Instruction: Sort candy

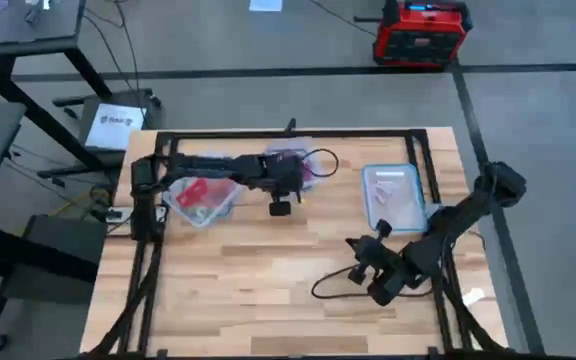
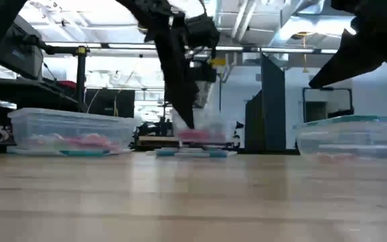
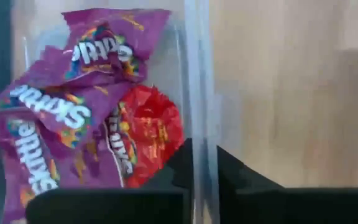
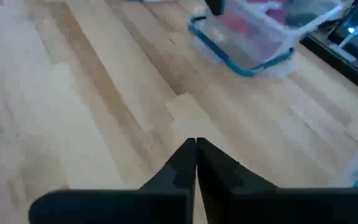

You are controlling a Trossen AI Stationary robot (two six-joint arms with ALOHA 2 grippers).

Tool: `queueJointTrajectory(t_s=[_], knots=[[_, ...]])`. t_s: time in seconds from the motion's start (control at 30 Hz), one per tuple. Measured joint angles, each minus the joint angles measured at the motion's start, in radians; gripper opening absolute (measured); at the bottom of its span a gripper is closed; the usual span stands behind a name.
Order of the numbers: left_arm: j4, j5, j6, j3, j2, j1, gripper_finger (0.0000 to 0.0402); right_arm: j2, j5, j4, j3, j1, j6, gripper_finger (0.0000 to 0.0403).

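My left gripper (image 3: 199, 163) has pinched shut astride the middle tub's clear wall (image 3: 194, 74), not the red Skittles packet (image 3: 148, 134); lifting risks dragging the tub. Right gripper (image 4: 196, 152) waits shut, empty.

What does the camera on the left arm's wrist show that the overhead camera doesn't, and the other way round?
Only the left wrist view shows the candy close up: purple Skittles packs and a red pack inside a clear container, whose wall stands between the left gripper's closing fingers.

Only the high view shows the whole table, three clear containers, and the right gripper waiting over bare wood.

Both show the middle container, its candy and the left gripper.
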Motion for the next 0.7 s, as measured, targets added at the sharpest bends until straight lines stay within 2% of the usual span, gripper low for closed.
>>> queueJointTrajectory(t_s=[0.13,0.27,0.4,0.47,0.7], knots=[[-0.156,-0.044,-0.060,0.114,0.000,-0.082,0.0001,0.000,0.020,-0.051,0.000,0.021,0.046,0.0000],[-0.255,-0.047,-0.185,0.180,-0.002,-0.205,0.0000,-0.016,0.056,-0.143,0.000,0.065,0.135,0.0000],[-0.285,-0.041,-0.329,0.173,0.000,-0.344,0.0000,-0.059,0.120,-0.241,0.000,0.110,0.265,0.0000],[-0.230,-0.047,-0.400,0.140,-0.002,-0.409,0.0000,-0.074,0.134,-0.274,0.000,0.128,0.312,0.0000],[-0.145,-0.049,-0.616,0.015,0.010,-0.563,0.0000,-0.066,0.136,-0.252,0.000,0.122,0.320,0.0000]])
